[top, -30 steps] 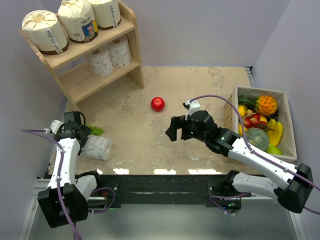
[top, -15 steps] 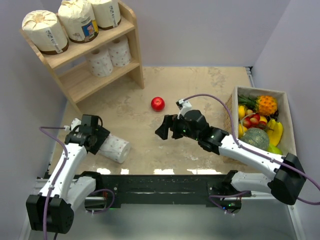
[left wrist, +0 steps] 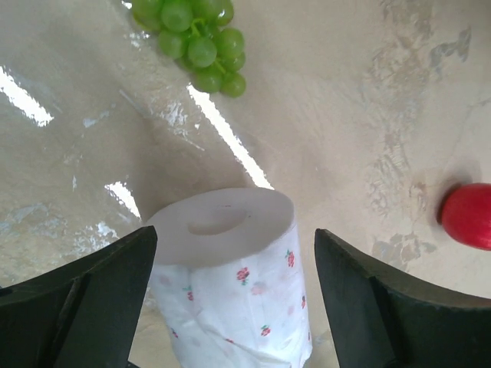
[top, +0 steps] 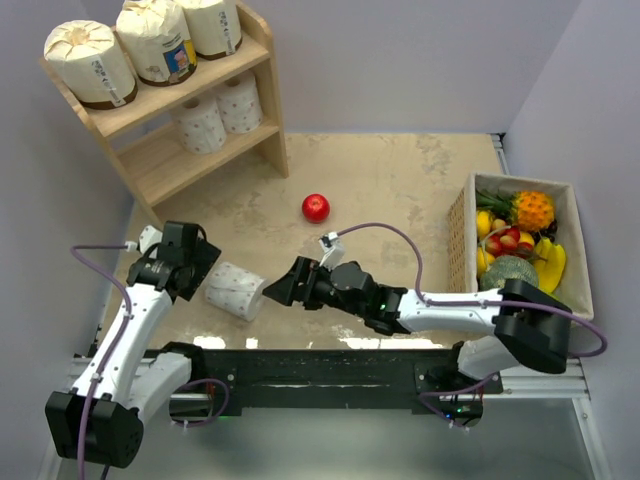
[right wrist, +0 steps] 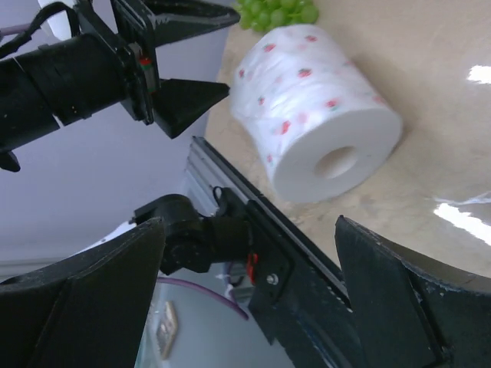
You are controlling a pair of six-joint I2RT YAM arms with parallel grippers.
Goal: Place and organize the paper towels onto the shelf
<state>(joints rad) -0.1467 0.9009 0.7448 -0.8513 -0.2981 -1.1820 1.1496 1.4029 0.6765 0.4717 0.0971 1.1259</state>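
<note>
A bare white paper towel roll with small red flower prints lies on its side on the table. My left gripper is open just off its left end; in the left wrist view the roll sits between the fingers with a gap on the right side. My right gripper is open just right of the roll, whose hollow core faces it, with nothing between its fingers. The wooden shelf stands at the far left, with three wrapped rolls on the top tier and two white rolls below.
A red apple lies mid-table. Green grapes lie just beyond the roll. A box of fruit stands at the right edge. The table's black front rail runs close under the right gripper.
The left gripper carried the roll to the right and loosened its hold on it. The right arm swung left and low, ending just beside the roll.
</note>
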